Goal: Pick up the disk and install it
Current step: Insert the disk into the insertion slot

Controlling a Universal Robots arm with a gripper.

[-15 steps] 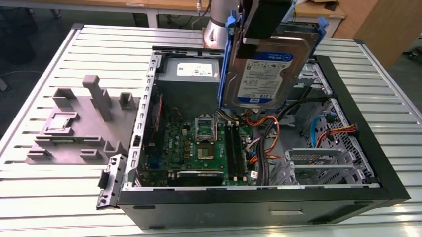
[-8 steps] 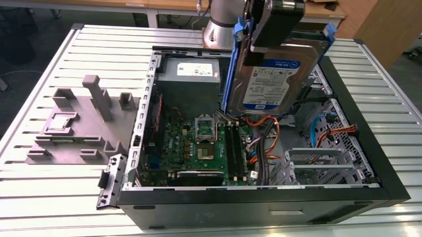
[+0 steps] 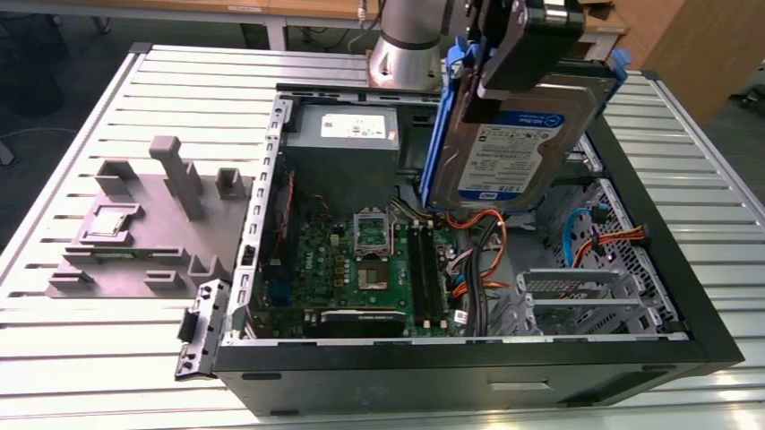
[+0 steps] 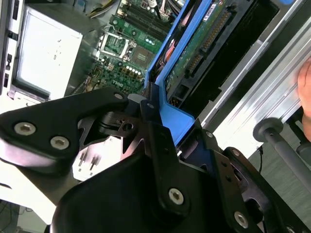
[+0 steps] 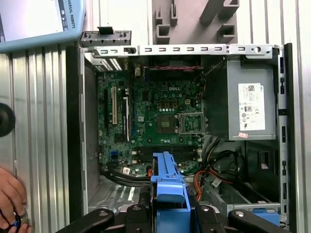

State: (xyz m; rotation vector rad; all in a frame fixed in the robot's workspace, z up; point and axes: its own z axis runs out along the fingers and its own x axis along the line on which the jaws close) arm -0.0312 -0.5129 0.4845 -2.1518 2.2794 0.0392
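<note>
While the gripper (image 3: 508, 94) pinches the disk's (image 3: 511, 159) blue frame, we see both above the open computer (image 3: 478, 376).

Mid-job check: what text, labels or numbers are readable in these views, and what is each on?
Nothing I can quote reliably.
White-and-blue label on the disk: print too small to read.
White sticker on the power supply: too small to read.
Markings on the motherboard: too small to read.
Lettering on the screen beside the case: cut off at the edge.
</note>
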